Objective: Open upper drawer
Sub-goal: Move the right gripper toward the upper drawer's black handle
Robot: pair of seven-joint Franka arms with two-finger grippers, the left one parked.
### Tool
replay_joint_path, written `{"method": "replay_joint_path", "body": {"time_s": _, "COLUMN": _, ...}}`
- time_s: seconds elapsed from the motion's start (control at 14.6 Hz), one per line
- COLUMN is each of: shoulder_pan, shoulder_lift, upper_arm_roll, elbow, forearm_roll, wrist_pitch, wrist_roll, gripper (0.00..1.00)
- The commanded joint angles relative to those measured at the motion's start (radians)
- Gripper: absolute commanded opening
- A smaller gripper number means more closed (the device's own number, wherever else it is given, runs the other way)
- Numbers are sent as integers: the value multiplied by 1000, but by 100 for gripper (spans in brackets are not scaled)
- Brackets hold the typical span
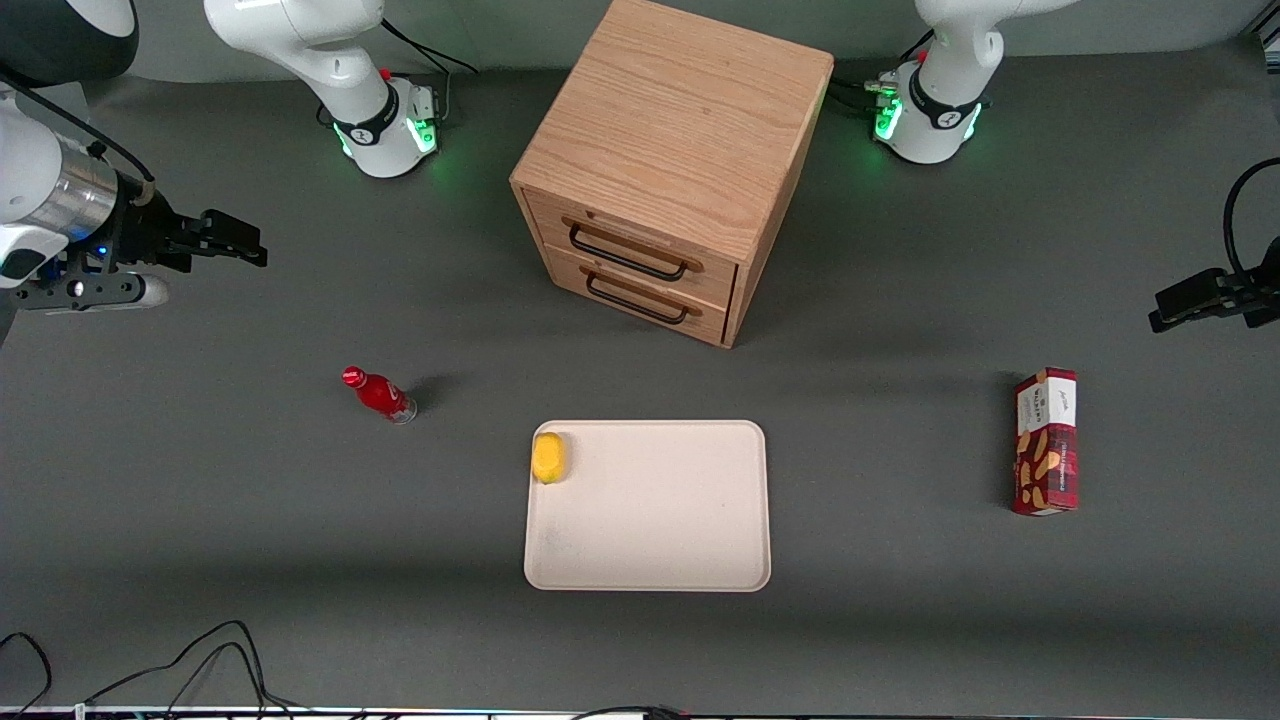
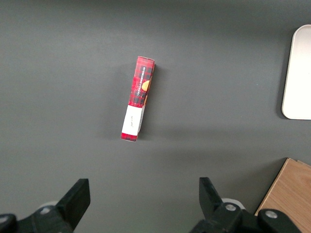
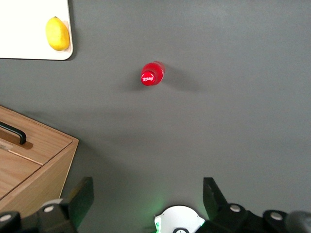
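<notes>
In the cabinet (image 1: 672,150) on the table's middle, the upper drawer (image 1: 633,243) sits flush and shut above the lower drawer (image 1: 640,293), its front facing the tray (image 1: 650,540) and its black handle (image 1: 628,253) running lengthwise across that front. The right wrist view catches only a cabinet corner and one handle end; the drawer body is hidden. The gripper (image 1: 240,245) hangs toward the working arm's end, well apart from the cabinet, fingers spread wide and empty. A red bottle (image 1: 380,395) stands between them, a lemon (image 1: 548,457) lies on the tray, and a box (image 1: 1046,440) lies toward the parked arm's end.
</notes>
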Motion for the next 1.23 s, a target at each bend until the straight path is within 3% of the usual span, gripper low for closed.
{"method": "replay_joint_path", "body": {"time_s": 0.0, "shoulder_pan": 3, "shoulder_lift": 6, "upper_arm_roll": -2, "elbow": 1, "forearm_roll": 14, "wrist_pitch": 2, "wrist_roll": 24, "gripper": 100}}
{"method": "replay_joint_path", "body": {"time_s": 0.34, "shoulder_pan": 18, "shoulder_lift": 41, "upper_arm_roll": 18, "elbow": 19, "forearm_roll": 19, "wrist_pitch": -3, "wrist_roll": 36, "gripper": 100}}
{"method": "replay_joint_path", "body": {"time_s": 0.82, "shoulder_pan": 19, "shoulder_lift": 120, "upper_arm_roll": 251, "elbow": 27, "forearm_roll": 52, "wrist_pitch": 5, "wrist_roll": 18, "gripper": 100}}
{"method": "replay_joint_path", "body": {"time_s": 1.16, "shoulder_pan": 26, "shoulder_lift": 225, "upper_arm_roll": 350, "elbow": 111, "forearm_roll": 92, "wrist_pitch": 22, "wrist_roll": -39, "gripper": 100}}
